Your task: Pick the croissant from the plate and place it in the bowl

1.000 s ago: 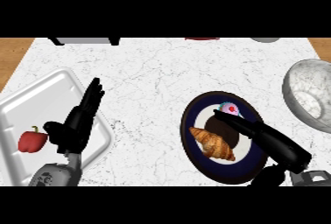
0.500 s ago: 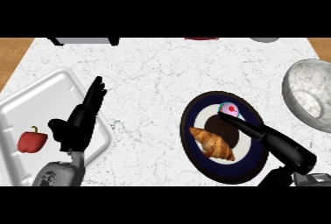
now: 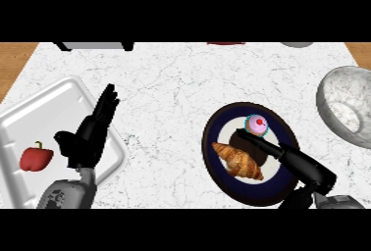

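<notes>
One second has brought only a small change, as we read it: the right robot hand [image 3: 290, 159] has slid a little further across the plate [image 3: 217, 147], so its fingertips now lie just beside the croissant [image 3: 238, 161], between it and the cupcake [image 3: 255, 124]. Its fingers look stretched out rather than curled, so we take it as spread and holding nothing. We judge the task to be in its approach step; the grasp is not yet made and the pastry has not shifted from its spot.

That croissant lies on the dark-rimmed plate, which sits toward the desk's near right part. Its goal, the bowl [image 3: 346, 110], stands at the right edge of the desk [image 3: 174, 83], apart from the plate.

By our count: one croissant, one cupcake with pink icing, one plate, one grey bowl, one white tray [image 3: 51, 117] at the left edge, and one red pepper [image 3: 36, 158] lying in that tray. Two robot hands show. The left robot hand [image 3: 91, 137] rests over the tray's right rim, fingers straight and pointing up, unchanged in place and carrying nothing.

Next we would expect the right fingers to close round the croissant before any lift toward the bowl.
</notes>
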Robot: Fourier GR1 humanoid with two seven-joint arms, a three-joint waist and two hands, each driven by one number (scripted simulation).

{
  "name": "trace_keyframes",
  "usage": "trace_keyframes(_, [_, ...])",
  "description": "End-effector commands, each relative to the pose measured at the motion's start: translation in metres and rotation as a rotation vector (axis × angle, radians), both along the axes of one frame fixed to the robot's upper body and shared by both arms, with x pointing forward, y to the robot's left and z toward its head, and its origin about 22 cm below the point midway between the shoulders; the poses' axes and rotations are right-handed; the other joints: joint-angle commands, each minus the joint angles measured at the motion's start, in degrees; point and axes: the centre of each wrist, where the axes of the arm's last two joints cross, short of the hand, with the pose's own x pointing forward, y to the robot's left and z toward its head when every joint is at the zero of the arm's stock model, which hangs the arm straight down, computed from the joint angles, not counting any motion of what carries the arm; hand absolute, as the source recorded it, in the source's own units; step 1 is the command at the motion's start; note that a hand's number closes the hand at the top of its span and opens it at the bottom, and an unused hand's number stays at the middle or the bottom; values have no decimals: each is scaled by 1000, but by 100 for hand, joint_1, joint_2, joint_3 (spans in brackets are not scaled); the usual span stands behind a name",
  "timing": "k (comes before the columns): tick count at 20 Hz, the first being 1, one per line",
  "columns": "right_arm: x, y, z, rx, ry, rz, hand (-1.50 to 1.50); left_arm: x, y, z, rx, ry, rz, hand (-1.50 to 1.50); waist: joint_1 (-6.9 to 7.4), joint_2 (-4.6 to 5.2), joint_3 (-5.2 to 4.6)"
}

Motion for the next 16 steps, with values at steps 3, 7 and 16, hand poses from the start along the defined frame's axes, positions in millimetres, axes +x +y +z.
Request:
trace_keyframes(3, [10,15,-30,-1,25,-20,-150,-8,4,-1,10,13,-8,0,19,0,1])
trace_keyframes(7, [-3,6,-38,23,28,-3,-150,-2,7,0,6,-1,1,0,1,-1,0])
trace_keyframes(16, [30,21,-73,-194,-72,-82,-150,-2,-11,5,0,2,-8,0,32,5,2])
